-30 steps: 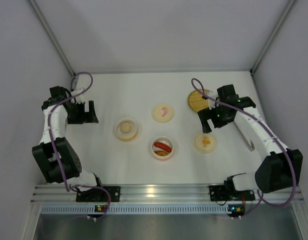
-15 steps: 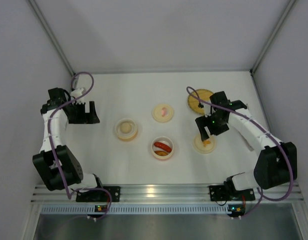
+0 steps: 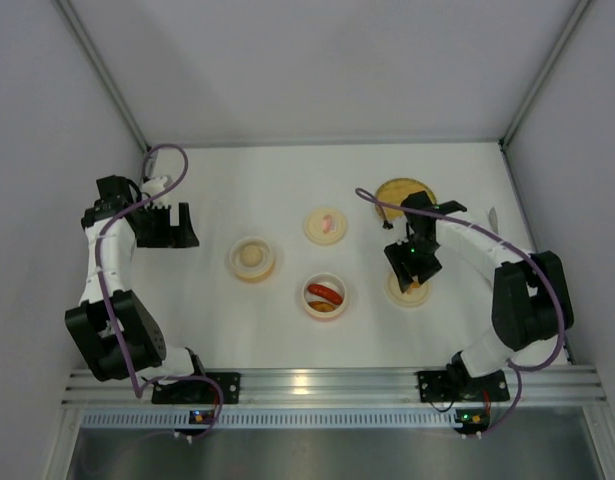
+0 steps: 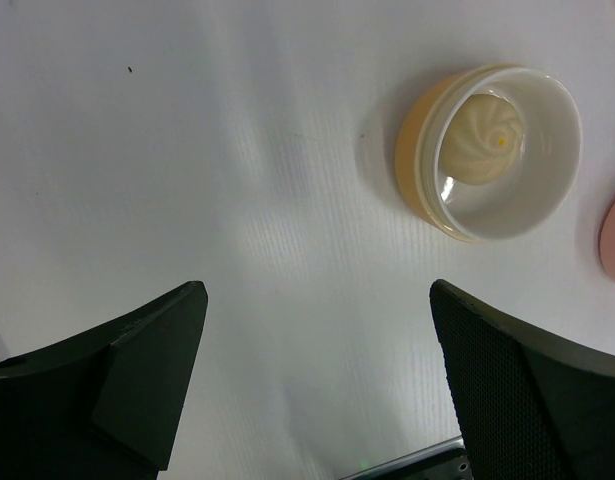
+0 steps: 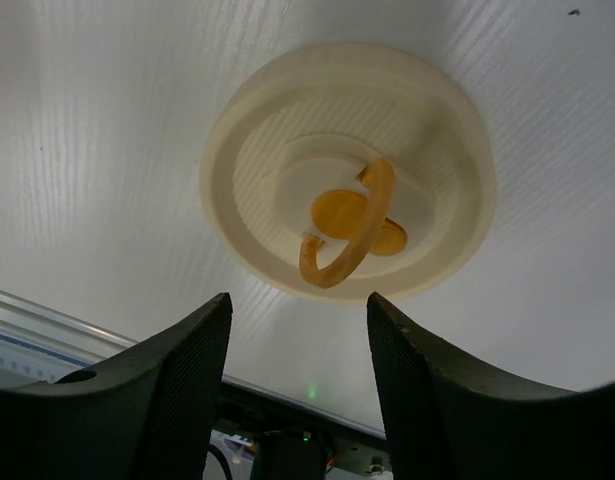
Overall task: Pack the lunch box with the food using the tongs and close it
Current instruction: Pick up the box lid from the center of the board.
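Observation:
The lunch box lies in parts: an orange-sided bowl (image 3: pixel 251 258) (image 4: pixel 497 150) holds the pale cream ball (image 4: pixel 485 138), and a white bowl (image 3: pixel 325 296) holds red-orange sausage pieces (image 3: pixel 324 292). Two cream lids lie apart, one pink-marked (image 3: pixel 325 225), one with an orange ring handle (image 3: pixel 411 290) (image 5: pixel 347 220). My right gripper (image 3: pixel 408 272) (image 5: pixel 297 305) hovers over that handle, jaws partly apart and empty. My left gripper (image 3: pixel 190 225) (image 4: pixel 317 290) stands wide open over bare table, left of the ball's bowl. A slim pale piece (image 3: pixel 492 215) beside the right arm may be the tongs.
A round woven plate (image 3: pixel 405 193) lies behind the right gripper. Grey walls close in the table (image 3: pixel 237 190) on the left, back and right. The aluminium rail (image 3: pixel 307 385) with both arm bases runs along the near edge.
The right arm has come down over the orange-handled lid, and its jaws have narrowed. The left arm has barely moved.

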You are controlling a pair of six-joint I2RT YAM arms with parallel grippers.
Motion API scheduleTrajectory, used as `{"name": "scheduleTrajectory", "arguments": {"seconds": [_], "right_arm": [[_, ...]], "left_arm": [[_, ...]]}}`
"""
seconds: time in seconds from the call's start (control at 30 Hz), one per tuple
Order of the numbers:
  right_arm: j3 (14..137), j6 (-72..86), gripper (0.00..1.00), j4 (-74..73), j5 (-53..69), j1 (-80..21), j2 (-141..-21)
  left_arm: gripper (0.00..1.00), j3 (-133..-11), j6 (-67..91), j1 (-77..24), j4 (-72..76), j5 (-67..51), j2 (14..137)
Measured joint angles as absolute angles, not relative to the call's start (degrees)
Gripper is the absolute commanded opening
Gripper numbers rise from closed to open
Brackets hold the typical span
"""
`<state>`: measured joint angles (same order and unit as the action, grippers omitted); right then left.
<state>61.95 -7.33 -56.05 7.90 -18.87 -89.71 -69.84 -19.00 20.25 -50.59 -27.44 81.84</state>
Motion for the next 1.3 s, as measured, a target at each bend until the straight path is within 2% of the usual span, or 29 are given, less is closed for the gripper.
{"name": "scheduleTrajectory", "arguments": {"seconds": [0.4,0.97,1.3], "right_arm": [[57.9,-7.7,0.4,-52.9,5.7,-20.3,-92.2],[55.0,-9.0,0.37,-48.5,4.4,-20.3,-88.1],[55.2,-9.5,0.14,-48.4,4.6,-20.5,-88.4]], "left_arm": [[0.98,-69.8,-17.0,20.3,-50.5,-27.6,81.8],[0.98,-69.8,-15.0,20.3,-48.8,-27.7,81.8],[0.98,-69.7,-15.1,20.3,-48.8,-27.6,81.8]]}}
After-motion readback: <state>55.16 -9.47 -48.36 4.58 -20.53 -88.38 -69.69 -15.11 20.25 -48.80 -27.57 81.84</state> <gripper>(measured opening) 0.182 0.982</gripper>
